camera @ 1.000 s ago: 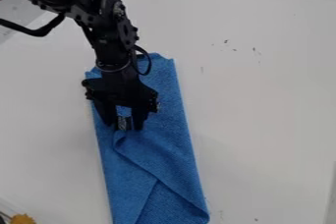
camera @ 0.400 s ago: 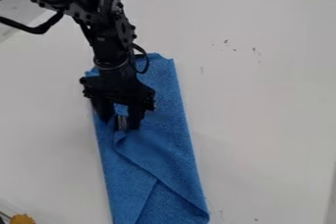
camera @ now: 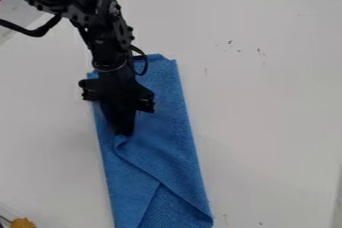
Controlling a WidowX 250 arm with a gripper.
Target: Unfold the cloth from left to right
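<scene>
The black gripper (camera: 124, 131) hangs over the left part of the blue cloth (camera: 163, 137). Its two fingers are together, shut on a bit of cloth at the top of a raised fold. The cloth lies as a long, narrow folded strip, running from beneath the arm down to the lower edge of the view. From the fingertips a crease slants down to the right, and a folded flap shows near the bottom. The fingers hide the spot that they hold.
The cloth lies on a white table (camera: 267, 102) with a few small dark marks. A yellow-orange object (camera: 23, 223) sits at the lower left corner. Dark items stand beyond the table's edge at the upper right.
The gripper's fingers have gone from apart to together, covering the small striped tag that showed between them. The arm has shifted slightly left; the cloth has barely moved.
</scene>
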